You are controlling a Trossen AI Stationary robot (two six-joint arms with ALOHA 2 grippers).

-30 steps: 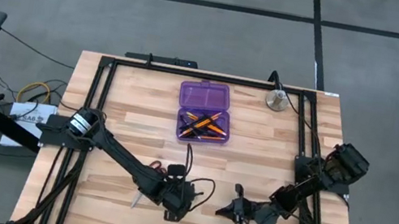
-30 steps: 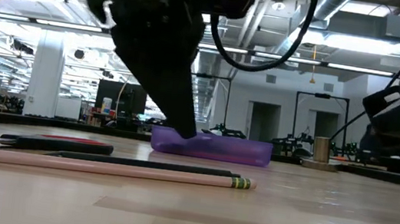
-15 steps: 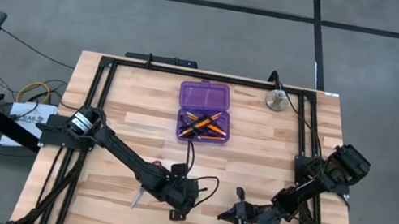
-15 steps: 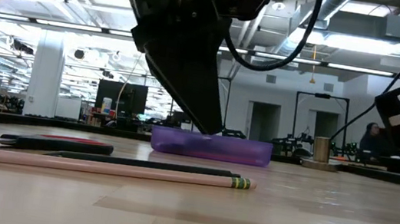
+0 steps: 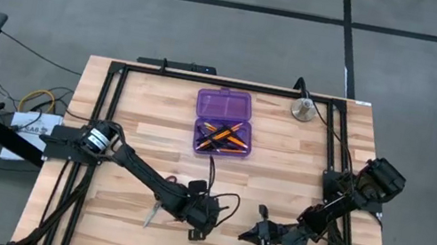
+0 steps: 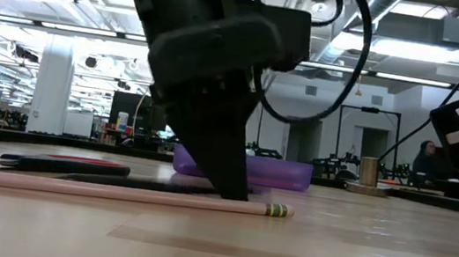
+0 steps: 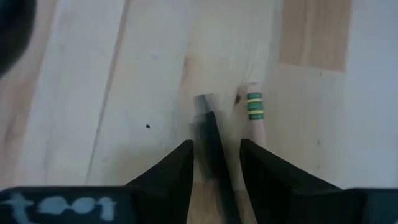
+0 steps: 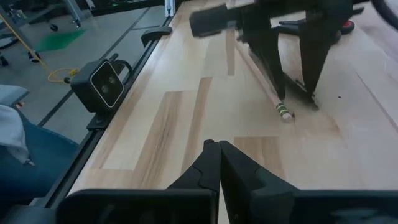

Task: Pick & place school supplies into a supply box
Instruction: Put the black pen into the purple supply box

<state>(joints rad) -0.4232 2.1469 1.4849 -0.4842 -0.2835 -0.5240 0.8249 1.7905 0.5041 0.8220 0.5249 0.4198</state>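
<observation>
Left wrist view: left gripper [image 7: 214, 155] was held open astride a black pen [image 7: 215, 144] beside a pencil [image 7: 255, 117]; right gripper [image 8: 219, 151] was closed, empty.

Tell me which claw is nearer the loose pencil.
Left. The left claw is down over the pencil, its open fingers straddling a black pen right beside it. The right claw sits off past the pencil's eraser end, shut.

I have the left gripper [image 7: 216, 163] pointed down at the near table edge, fingers parted and seemingly straddling something thin, while the right gripper [image 8: 219, 163] waits alongside, fingers pressed together.
</observation>
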